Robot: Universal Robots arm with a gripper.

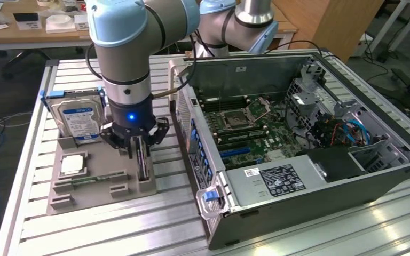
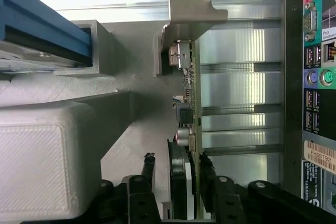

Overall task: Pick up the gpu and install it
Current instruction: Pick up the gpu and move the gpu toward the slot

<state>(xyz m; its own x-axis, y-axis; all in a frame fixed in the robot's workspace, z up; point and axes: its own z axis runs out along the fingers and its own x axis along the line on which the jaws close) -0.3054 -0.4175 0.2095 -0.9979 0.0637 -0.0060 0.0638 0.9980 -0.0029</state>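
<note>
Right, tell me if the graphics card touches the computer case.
Apart. In the exterior view the graphics card stands in a grey holder, with table slats showing between it and the computer case.

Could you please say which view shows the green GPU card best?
The wrist view: the green GPU card with silver end bracket stands edge-on, close up. In the exterior view the gripper largely hides it.

The arm point(image 1: 126, 80) reaches straight down, its tool point(image 1: 139, 153) held low with fingers point(image 2: 148, 169) spread apart
</note>
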